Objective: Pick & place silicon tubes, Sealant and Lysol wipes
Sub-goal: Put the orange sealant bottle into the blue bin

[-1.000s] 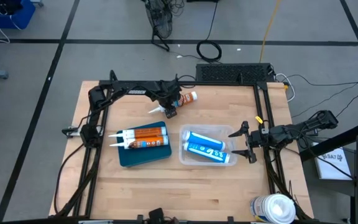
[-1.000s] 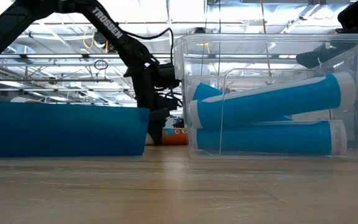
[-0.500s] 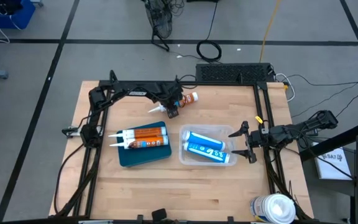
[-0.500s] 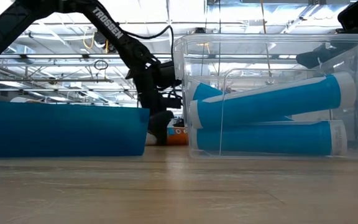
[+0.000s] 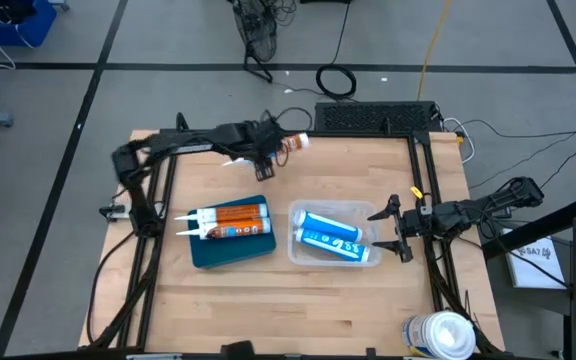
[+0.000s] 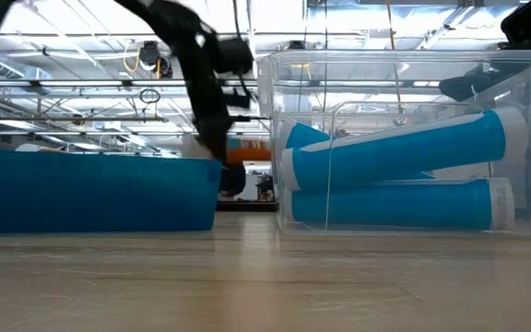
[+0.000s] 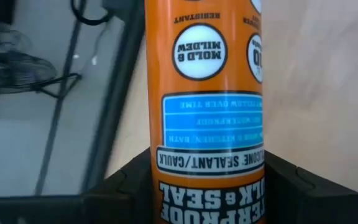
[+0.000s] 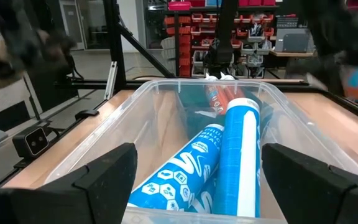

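Observation:
My left gripper (image 5: 264,163) is shut on an orange sealant tube (image 5: 290,146) above the table's far middle; the tube also shows in the low view (image 6: 250,149). Two more orange tubes (image 5: 236,220) lie in the blue tray (image 5: 230,252). Three blue-and-white silicone tubes (image 5: 330,238) lie in the clear bin (image 5: 298,255). My right gripper (image 5: 394,230) is open and empty just right of that bin. The Lysol wipes canister (image 5: 440,335) stands at the table's near right corner. My left gripper pinches the orange tube's body (image 7: 207,180) between its two fingers (image 7: 120,183), about midway along its length. The fingers come from above and lie across the tube. The tube is lifted clear of the table and lies roughly level, its white nozzle (image 5: 234,160) toward the table's left.
The blue tray sits left of centre and the clear bin right of centre, side by side. Bare wood lies along the near edge (image 5: 298,310) and the far right (image 5: 378,165). Black frame rails (image 5: 148,250) run along both sides.
My left gripper has risen from the table with the orange tube and shifted a little toward the far left. The tube lay on the wood behind the tray and now hangs clear, higher than the tray's rim. My right gripper has kept still.

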{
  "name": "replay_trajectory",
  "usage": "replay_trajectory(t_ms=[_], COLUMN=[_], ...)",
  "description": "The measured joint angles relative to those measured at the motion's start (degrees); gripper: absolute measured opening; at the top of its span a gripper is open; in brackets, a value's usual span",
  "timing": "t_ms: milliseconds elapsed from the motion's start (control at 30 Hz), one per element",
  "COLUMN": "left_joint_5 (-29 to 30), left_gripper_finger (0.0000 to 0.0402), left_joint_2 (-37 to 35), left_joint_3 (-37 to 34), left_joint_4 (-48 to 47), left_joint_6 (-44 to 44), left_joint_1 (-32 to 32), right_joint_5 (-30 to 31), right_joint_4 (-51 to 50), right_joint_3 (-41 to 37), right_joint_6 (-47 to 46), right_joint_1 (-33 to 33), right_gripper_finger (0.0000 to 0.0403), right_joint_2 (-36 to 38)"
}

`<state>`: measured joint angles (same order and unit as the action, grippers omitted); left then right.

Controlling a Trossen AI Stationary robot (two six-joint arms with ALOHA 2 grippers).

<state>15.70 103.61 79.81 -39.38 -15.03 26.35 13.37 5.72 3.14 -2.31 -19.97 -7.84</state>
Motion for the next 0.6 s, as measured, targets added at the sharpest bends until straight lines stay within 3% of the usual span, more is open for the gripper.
replay_trajectory(t_ms=[167, 333, 500, 600], left_joint_5=[6.5, 12.4, 12.5, 8.5], left_gripper_finger=[0.0206, 0.0206, 0.0205, 0.0205], left_joint_2=[-12.1, -22.8, -30.1, -31.3], left_joint_3=[0.0, 0.1, 0.1, 0.1], left_joint_4=[-5.4, -15.1, -26.6, -33.4], left_joint_6=[3.3, 12.5, 29.9, 39.9], left_joint_1=[-3.2, -9.6, -18.4, -25.1], right_joint_5=[0.0, 0.0, 0.0, 0.0], right_joint_4=[0.0, 0.0, 0.0, 0.0], right_joint_3=[0.0, 0.0, 0.0, 0.0], right_joint_6=[0.0, 0.0, 0.0, 0.0], right_joint_1=[0.0, 0.0, 0.0, 0.0], right_gripper_finger=[0.0325, 0.0325, 0.0325, 0.0325], right_joint_2=[0.0, 0.0, 0.0, 0.0])
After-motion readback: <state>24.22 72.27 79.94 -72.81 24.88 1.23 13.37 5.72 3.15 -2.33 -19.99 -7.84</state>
